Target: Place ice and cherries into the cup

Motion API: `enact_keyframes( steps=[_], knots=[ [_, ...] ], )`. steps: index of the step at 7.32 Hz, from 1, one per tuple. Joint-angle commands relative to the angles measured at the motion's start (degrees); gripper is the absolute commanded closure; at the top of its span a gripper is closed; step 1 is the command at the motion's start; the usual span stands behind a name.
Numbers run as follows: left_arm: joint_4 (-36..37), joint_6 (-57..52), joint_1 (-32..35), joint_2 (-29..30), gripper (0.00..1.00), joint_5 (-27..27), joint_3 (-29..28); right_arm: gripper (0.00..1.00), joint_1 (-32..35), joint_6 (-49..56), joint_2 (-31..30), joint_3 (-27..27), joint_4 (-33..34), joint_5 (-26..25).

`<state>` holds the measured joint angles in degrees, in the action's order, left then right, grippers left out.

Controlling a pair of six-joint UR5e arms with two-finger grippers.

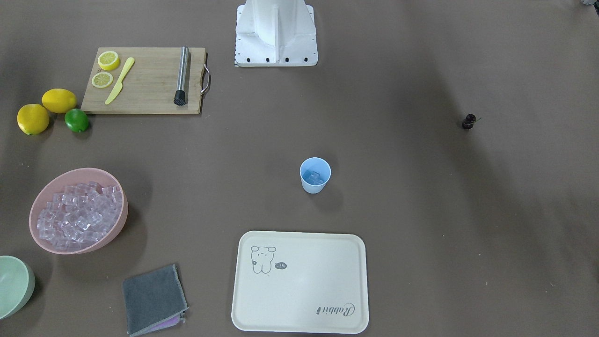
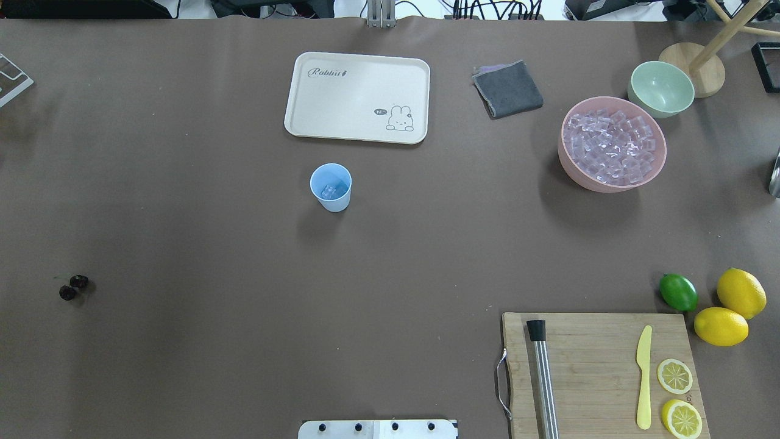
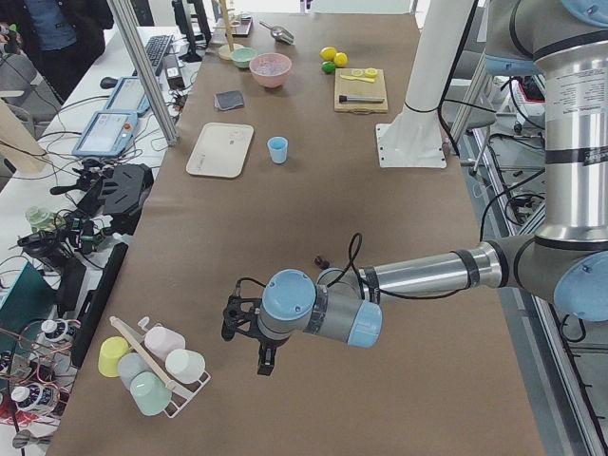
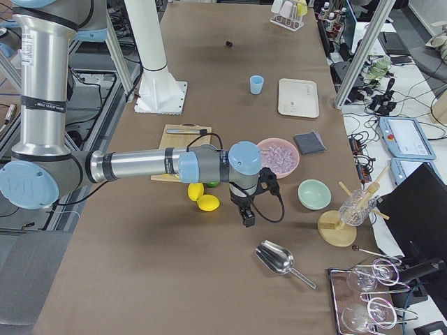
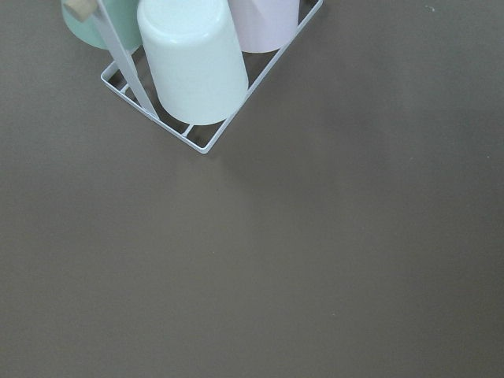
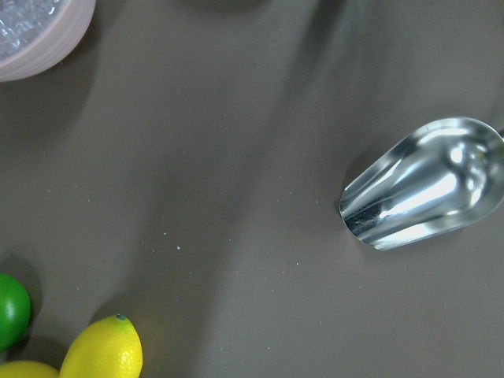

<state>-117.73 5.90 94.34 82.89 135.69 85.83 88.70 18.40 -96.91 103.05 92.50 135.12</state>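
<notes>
Brown tabletop (image 1: 421,210) is shared by the cup (image 1: 315,175), ice (image 1: 314,177) already in it, and the cherries (image 1: 468,121), well apart; left gripper (image 3: 249,334) and right gripper (image 4: 247,216) are both open; the tiny cherries could be rolled away by an off-centre pinch.

Ice (image 1: 314,177) in cup (image 1: 313,186) — cherries (image 1: 469,121) apart
</notes>
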Motion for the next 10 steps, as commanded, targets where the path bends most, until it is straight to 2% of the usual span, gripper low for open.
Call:
enact_keyframes(
  steps=[1,3,5,7,8,9,10],
  knots=[
    [-0.74,-0.01,-0.47,-0.52,0.02,-0.69,0.3,0.01,1.48,0.5,-0.48,-1.44,-0.04,-1.34],
    [-0.57,0.69,-1.69,-0.53,0.02,-0.43,1.09,0.01,2.35,0.24,-0.83,-3.02,0.14,-3.01],
    [-0.74,8.02,-9.56,2.43,0.02,-0.6,3.21,0.01,3.23,-1.51,-0.91,-3.82,0.4,-3.1],
    [-1.35,10.01,-16.53,4.3,0.02,-1.04,4.08,0.01,6.03,-0.64,-1.53,-3.13,-0.13,-2.93],
    [-3.71,14.01,-21.34,3.52,0.02,-1.13,6.52,0.01,6.13,-1.77,-0.92,-2.6,-0.04,-2.58],
    [-10.6,20.93,-24.95,1.77,0.02,-1.13,7.59,0.01,6.05,-3.53,1.0,-3.03,0.31,-2.49],
    [-18.24,30.22,-30.39,0.53,0.02,-4.44,7.86,0.01,6.05,-3.8,1.19,-2.42,0.4,-2.32]
  ],
)
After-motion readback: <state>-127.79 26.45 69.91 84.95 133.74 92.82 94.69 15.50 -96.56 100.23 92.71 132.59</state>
